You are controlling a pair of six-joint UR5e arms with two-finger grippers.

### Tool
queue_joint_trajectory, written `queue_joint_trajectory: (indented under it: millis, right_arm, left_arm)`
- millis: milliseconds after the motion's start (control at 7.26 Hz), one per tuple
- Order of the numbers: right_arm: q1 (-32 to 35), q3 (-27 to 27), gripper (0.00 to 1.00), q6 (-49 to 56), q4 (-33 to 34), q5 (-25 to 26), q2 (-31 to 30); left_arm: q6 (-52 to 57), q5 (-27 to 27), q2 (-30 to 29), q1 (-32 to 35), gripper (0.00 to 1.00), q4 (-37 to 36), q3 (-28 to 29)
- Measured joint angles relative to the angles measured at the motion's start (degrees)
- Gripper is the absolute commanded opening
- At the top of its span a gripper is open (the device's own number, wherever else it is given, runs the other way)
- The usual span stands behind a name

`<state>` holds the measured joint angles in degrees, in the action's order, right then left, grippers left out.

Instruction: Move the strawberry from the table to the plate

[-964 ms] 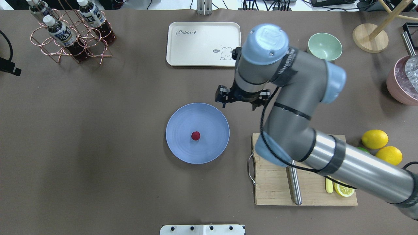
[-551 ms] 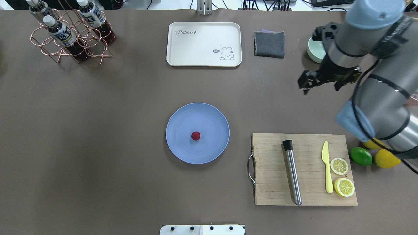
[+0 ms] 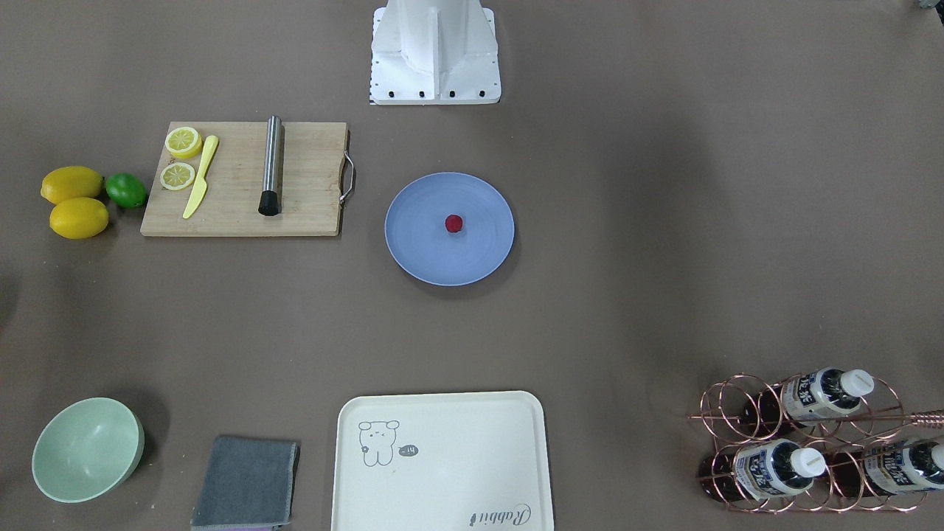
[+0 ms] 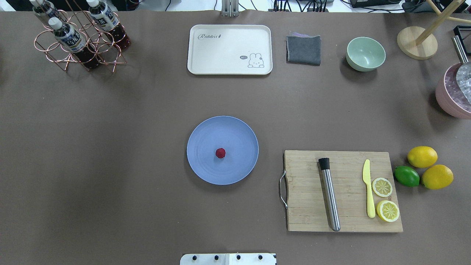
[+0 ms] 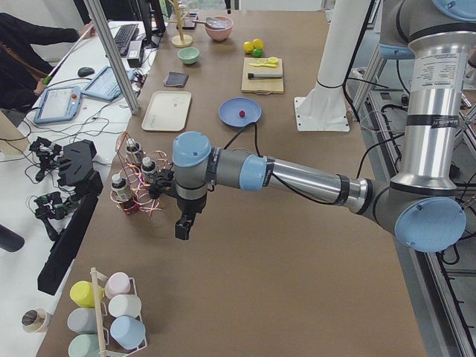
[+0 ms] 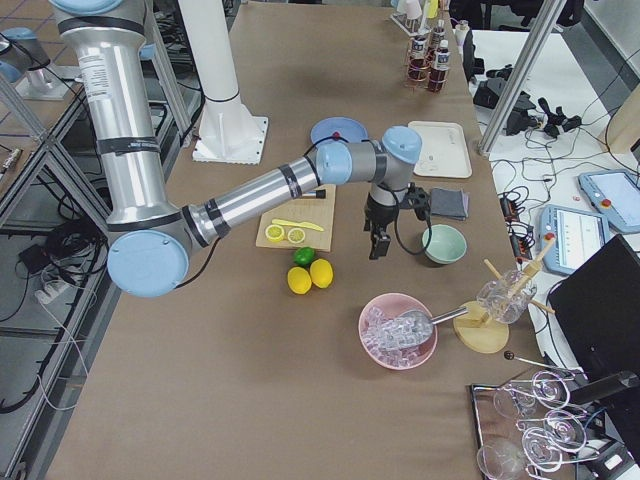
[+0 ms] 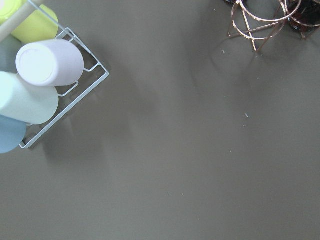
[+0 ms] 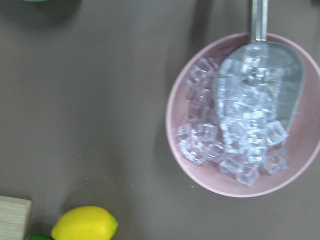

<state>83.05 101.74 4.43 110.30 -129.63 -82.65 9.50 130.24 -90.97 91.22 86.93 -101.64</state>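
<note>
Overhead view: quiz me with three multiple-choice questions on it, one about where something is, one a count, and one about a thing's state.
1. Where does the strawberry lie?
A. on the cream tray
B. on the plate
C. on the grey cloth

2. How many whole lemons lie beside the lime?
A. one
B. three
C. two

3. How is the green bowl?
A. upright and empty
B. upside down
C. upright and full of fruit

Answers:
1 B, the red berry sits near the middle of the blue plate.
2 C, two yellow lemons lie next to the lime, at the right of the cutting board.
3 A, its opening faces up and only its bare inside shows.
</note>
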Motion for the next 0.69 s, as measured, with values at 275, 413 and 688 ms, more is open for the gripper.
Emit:
queue_joint_trajectory:
  millis: [275,413,688]
  right_arm:
    - [5.67,-4.59,1.0,6.61,-0.81,-0.49,-1.46]
    - [6.67,-5.3,1.0,7.14,-2.8,-0.74,-2.69]
    - [7.68,-5.78,1.0,7.11,-5.63,-1.0,-4.37]
  left_arm:
    - [0.3,0.11,0.48,0.24,0.98,0.07,1.29]
    - [0.33,0.15,0.5,0.26,0.98,0.28,1.96]
    - [0.4,0.19,0.7,0.27,0.98,0.5,2.63]
